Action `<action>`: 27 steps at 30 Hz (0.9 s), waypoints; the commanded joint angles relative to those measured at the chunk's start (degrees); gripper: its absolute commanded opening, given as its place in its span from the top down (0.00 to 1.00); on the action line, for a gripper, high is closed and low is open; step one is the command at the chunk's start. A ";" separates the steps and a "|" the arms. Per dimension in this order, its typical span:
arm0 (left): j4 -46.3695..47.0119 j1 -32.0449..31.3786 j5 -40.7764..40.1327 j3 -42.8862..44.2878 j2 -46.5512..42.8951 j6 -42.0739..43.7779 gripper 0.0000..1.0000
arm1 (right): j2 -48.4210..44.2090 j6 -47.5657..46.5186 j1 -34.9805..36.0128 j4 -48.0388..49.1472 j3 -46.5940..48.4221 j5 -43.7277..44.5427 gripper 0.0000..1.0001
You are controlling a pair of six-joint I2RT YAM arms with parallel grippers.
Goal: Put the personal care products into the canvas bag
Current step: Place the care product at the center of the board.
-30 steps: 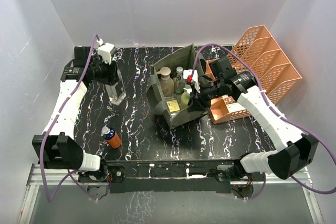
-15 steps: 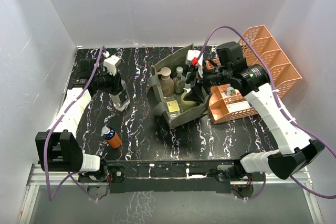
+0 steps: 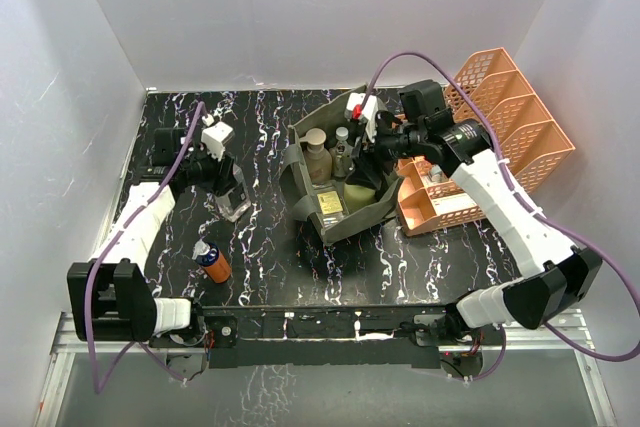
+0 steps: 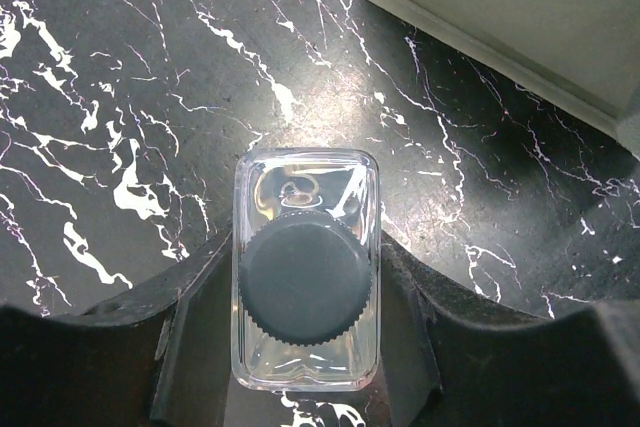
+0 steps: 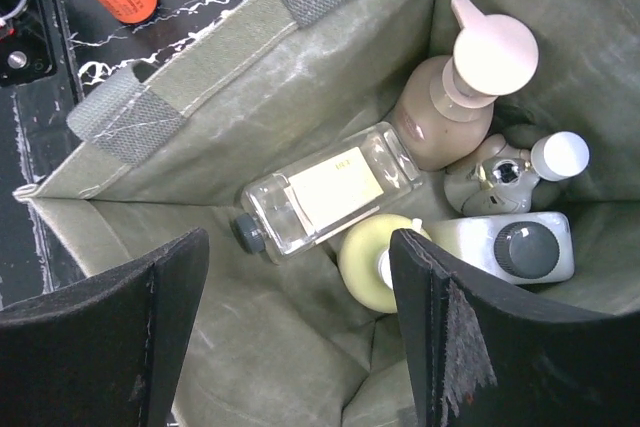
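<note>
The olive canvas bag point(image 3: 338, 219) stands open mid-table. Inside it are a tan pump bottle point(image 5: 448, 119), a clear labelled bottle point(image 5: 330, 192) lying flat, a pale yellow bottle point(image 5: 370, 263), a white bottle point(image 5: 500, 247) and a grey one point(image 5: 500, 179). My right gripper point(image 5: 300, 247) hangs open over the bag's mouth point(image 3: 372, 147) with nothing between its fingers. At the left, my left gripper point(image 4: 305, 347) is shut on an upright clear bottle with a black cap point(image 4: 305, 272), also visible from above point(image 3: 232, 192). An orange bottle point(image 3: 212, 261) stands on the table near the front left.
An orange lattice tray organizer point(image 3: 512, 107) stands at the right, with a low orange tray point(image 3: 430, 209) beside the bag. The bag's corner point(image 4: 520, 17) shows up and to the right of the held bottle. White walls close in the dark marbled table point(image 3: 270, 247).
My right gripper has opened and risen out of the bag toward the far side. My left arm has lowered the clear bottle toward the table.
</note>
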 commanded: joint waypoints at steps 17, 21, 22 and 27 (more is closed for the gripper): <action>-5.15 0.07 6.87 17.17 -3.92 -6.26 0.03 | 6.65 -10.56 8.48 -0.43 -2.24 16.09 0.24; 0.12 -0.55 14.02 24.10 0.86 -19.43 0.10 | 7.72 -13.79 9.99 -2.45 -3.44 16.54 0.24; 1.18 -1.27 15.40 25.56 2.46 -22.40 0.11 | 8.30 -14.23 10.44 -3.04 -3.32 17.00 0.23; 1.66 -6.45 16.91 30.70 8.60 -26.62 0.12 | 9.03 -15.08 10.60 -4.72 -5.53 16.49 0.20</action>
